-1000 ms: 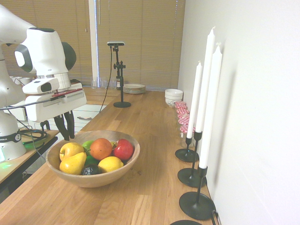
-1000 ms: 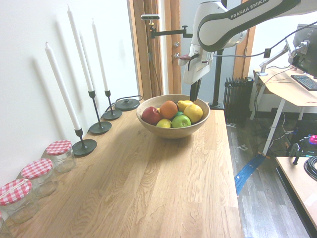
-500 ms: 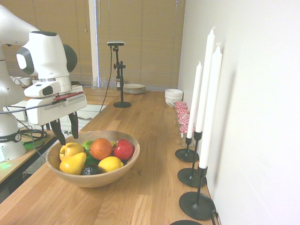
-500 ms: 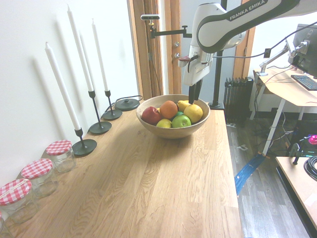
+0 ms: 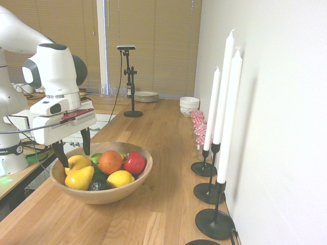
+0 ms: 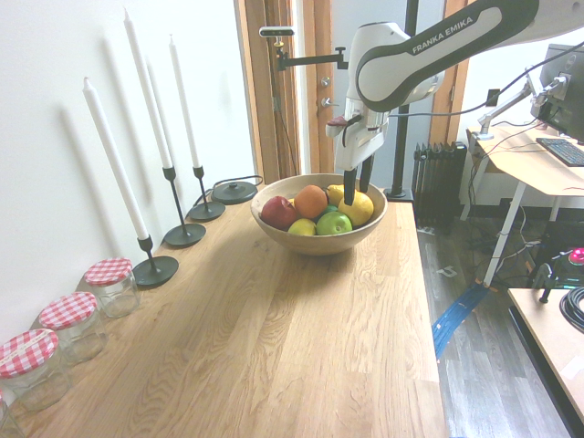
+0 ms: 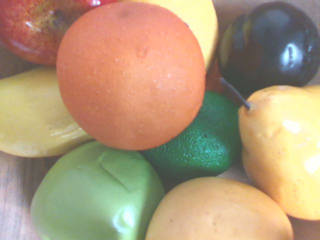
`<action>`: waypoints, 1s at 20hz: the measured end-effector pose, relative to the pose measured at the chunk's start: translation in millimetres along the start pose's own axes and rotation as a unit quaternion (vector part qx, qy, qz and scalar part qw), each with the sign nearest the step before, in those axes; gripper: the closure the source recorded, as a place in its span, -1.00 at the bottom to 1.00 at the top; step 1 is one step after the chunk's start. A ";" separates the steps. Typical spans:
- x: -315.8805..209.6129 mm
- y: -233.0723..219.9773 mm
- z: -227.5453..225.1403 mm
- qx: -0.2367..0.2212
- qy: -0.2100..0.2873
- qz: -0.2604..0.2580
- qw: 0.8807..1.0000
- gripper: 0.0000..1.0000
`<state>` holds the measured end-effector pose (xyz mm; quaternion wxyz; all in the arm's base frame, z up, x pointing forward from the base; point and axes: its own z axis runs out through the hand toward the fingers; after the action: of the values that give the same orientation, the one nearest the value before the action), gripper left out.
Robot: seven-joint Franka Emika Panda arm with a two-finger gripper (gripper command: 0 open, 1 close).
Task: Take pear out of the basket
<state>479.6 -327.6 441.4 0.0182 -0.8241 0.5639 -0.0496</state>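
The gripper (image 5: 75, 158) is seen pointing straight down over the side of the basket (image 5: 120, 195) that faces the arm; its two dark fingers (image 5: 58, 152) are spread apart and nothing is gripped between them; their tips are lowered to about the basket's rim. The pear (image 5: 76, 163), plump and yellow with a faint orange blush, is found inside the basket, against that same side of it, directly under the spread fingers; one finger is seen at each flank of it; whether either finger touches the fruit cannot be told. In the second exterior view the pear (image 6: 358, 209) is shown partly hiding one finger, while the other is set just in front of it. Around the pear, all inside the basket, an orange (image 5: 110, 162), a red apple (image 5: 135, 163), a lemon (image 5: 120, 178), a narrow-necked yellow fruit (image 5: 79, 178) and a green apple (image 6: 334, 224) are heaped. In the wrist view the pear (image 7: 220, 212) is shown below the orange (image 7: 131, 75), with a dark green fruit (image 7: 205, 140) lodged between them. Beside the basket, along the wall, three candlesticks (image 5: 214, 223) are lined up on the wooden counter (image 5: 158, 214).
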 end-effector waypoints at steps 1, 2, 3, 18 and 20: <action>0.4 -0.7 3.1 0.000 -0.001 -0.001 1.000 -1.00; 0.8 -1.3 6.6 0.000 -0.003 -0.001 1.000 -1.00; 1.1 -1.6 10.2 -0.002 -0.004 -0.002 1.000 -1.00; 3.4 -4.0 21.5 0.001 -0.006 -0.005 1.000 1.00; 3.6 -3.9 21.4 0.002 -0.006 -0.005 1.000 1.00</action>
<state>486.7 -330.1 420.6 0.0231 -0.8272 0.5596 -0.0461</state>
